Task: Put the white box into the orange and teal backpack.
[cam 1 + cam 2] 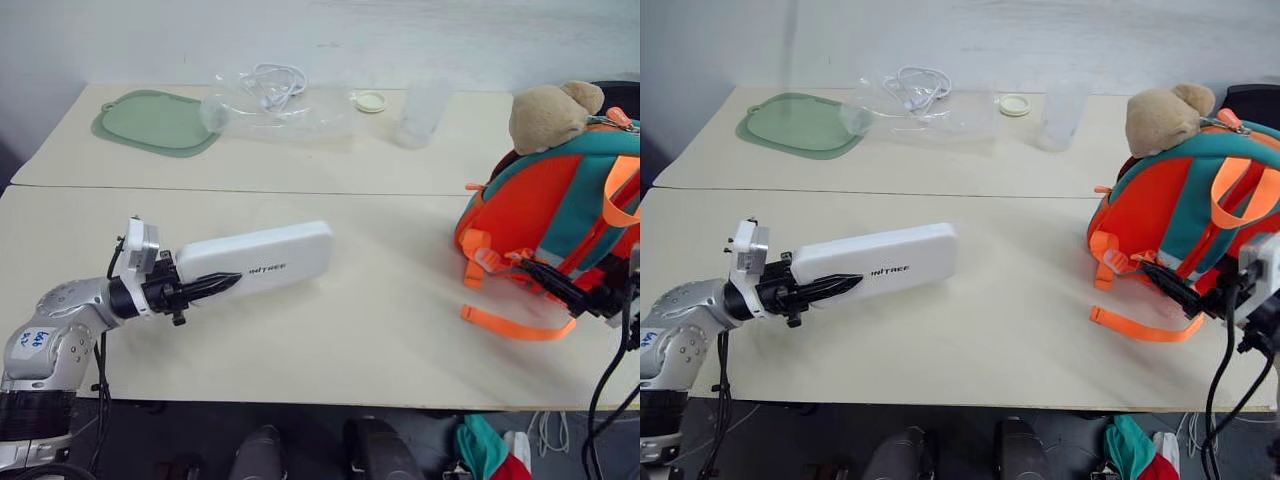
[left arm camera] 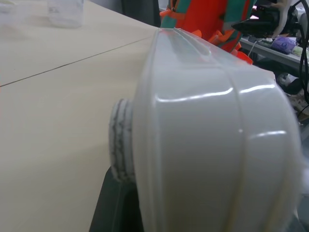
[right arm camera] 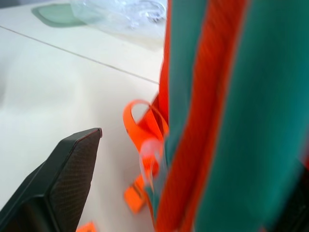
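Observation:
The white box (image 1: 265, 258) is held just above the table's left half, its long side pointing toward the right. My left gripper (image 1: 225, 280) is shut on its left end, with one black finger across the near face; the box (image 2: 207, 145) looms close in the left wrist view. The orange and teal backpack (image 1: 560, 200) stands upright at the table's right edge with a tan bear head (image 1: 550, 112) on top. My right gripper (image 1: 535, 272) is open at the backpack's near left side. One of its fingers (image 3: 67, 169) stands apart from the backpack (image 3: 231, 121); the other is hidden.
At the back of the table lie a pale green mat (image 1: 155, 122), a clear bag with white cable (image 1: 275, 95), a small round lid (image 1: 371, 101) and a clear cup (image 1: 422, 110). An orange strap (image 1: 515, 325) trails from the backpack across the table near the front edge.

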You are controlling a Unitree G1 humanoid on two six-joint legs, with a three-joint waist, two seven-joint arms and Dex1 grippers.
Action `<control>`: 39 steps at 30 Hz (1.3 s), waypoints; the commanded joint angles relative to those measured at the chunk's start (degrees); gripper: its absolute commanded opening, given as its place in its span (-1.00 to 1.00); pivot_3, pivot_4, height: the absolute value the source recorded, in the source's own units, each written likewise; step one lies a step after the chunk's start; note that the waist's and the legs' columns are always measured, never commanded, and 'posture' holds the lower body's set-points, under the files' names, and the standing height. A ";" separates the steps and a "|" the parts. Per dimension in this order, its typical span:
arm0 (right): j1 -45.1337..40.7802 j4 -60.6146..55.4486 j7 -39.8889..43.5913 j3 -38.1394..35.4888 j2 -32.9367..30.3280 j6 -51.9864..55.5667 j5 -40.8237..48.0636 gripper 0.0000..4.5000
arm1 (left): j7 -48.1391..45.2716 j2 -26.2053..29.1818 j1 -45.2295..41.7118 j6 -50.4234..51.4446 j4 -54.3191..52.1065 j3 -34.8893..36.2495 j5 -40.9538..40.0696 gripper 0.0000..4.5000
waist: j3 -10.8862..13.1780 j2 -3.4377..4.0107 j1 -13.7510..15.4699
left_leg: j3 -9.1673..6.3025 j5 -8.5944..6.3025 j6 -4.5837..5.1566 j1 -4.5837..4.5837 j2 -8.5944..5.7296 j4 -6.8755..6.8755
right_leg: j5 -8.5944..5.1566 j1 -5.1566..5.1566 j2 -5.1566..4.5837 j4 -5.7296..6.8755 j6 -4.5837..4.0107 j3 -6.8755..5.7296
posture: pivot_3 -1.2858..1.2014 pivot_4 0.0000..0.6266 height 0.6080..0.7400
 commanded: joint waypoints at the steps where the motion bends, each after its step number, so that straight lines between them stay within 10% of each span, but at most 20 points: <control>1: -4.48 1.80 0.03 2.49 0.22 -1.50 -0.95 0.86 | 1.37 -0.87 0.18 0.59 -3.09 2.95 -1.73 -0.47 | 0.00 0.00 -0.01 | 0.00 0.00 0.00 0.00 0.00 0.01 | 0.00 -0.01 0.00 0.03 0.00 0.00 | 0.03 -0.52 1.00; 14: -17.93 -8.77 5.94 14.65 3.90 6.07 6.85 -0.99 | 7.56 -3.20 -2.03 7.79 -0.79 10.86 -7.67 -0.47 | 0.04 0.06 -0.75 | 0.00 0.05 -0.08 0.00 0.06 0.01 | 0.00 -0.10 0.02 0.17 -0.01 0.00 | 0.03 -0.52 1.00; 25: -32.01 -21.69 11.30 32.08 13.38 20.60 16.45 -0.99 | 4.69 -1.43 1.24 9.49 4.44 14.97 -7.34 -0.47 | 0.05 0.06 -1.48 | -0.11 0.08 -0.13 -0.21 0.09 -0.04 | -0.05 -0.28 0.01 0.27 -0.09 -0.13 | 0.03 -0.52 1.00; 39: -18.50 -20.78 16.60 23.36 -2.32 24.83 17.61 -0.99 | 2.50 4.29 9.02 20.73 -9.55 25.01 -21.42 -0.47 | 0.05 -0.08 -0.08 | -0.41 -0.14 0.16 -0.38 -0.13 -0.05 | -0.04 -0.06 -0.41 -0.37 -0.08 -0.52 | 0.03 -0.52 1.00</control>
